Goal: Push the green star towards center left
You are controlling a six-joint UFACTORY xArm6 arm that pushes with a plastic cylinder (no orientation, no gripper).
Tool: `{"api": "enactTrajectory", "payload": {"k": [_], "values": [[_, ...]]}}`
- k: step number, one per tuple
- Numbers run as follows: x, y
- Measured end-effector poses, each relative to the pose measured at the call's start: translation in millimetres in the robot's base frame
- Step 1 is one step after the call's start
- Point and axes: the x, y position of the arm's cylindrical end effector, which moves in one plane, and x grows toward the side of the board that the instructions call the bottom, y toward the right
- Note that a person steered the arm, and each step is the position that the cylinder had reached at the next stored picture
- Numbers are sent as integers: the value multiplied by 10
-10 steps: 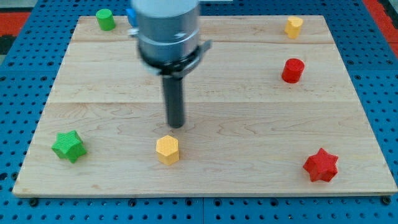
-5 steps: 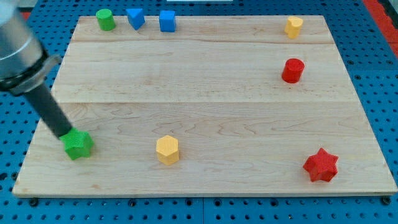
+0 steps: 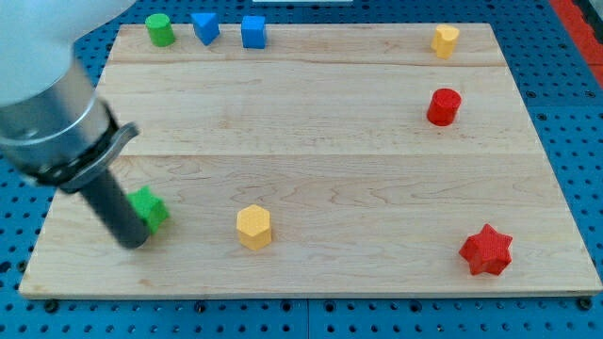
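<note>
Look at my tip (image 3: pixel 133 243): it carries nothing and sits touching the green star (image 3: pixel 148 208) from the view's lower left, the rod hiding part of it. You see the star near the board's (image 3: pixel 377 160) left edge, below mid-height, so your push must go towards the view's top.

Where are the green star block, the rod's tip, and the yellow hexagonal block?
green star block (image 3: pixel 151 208), camera view, on its visible right part beside the rod.
my tip (image 3: pixel 134 243), camera view, at the rod's very end, touching the star's lower left.
yellow hexagonal block (image 3: pixel 253 224), camera view, on its top face.
</note>
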Motion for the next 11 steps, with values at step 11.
{"api": "enactTrajectory", "payload": {"k": [11], "values": [[-1732,-194]]}}
